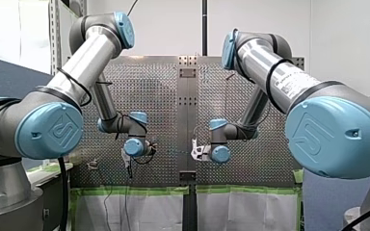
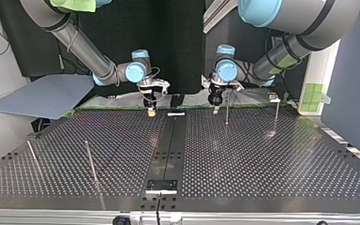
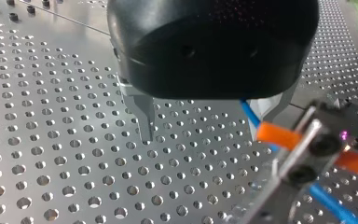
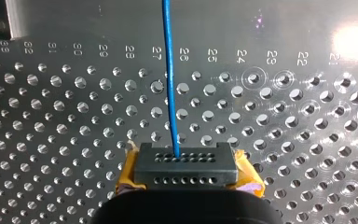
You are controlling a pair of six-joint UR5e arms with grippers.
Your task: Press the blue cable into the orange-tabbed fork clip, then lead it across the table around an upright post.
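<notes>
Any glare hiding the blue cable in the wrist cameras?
Right wrist view: one bright glare patch on the table, well aside from the blue cable. Left wrist view: no glare on the cable, only a small glint on the clip.

Right wrist view, numbers stamped along the table [image 4: 284, 28]: 29, 28, 27, 26, 25, 24, 23, 22. Front view, UR logo on the big blue joint cap [image 1: 335, 130], right side.

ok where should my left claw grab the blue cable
Best on the stretch of the blue cable just short of the orange-tabbed clip, from above: it is thin and straight there, so the left claw should straddle it.
</notes>
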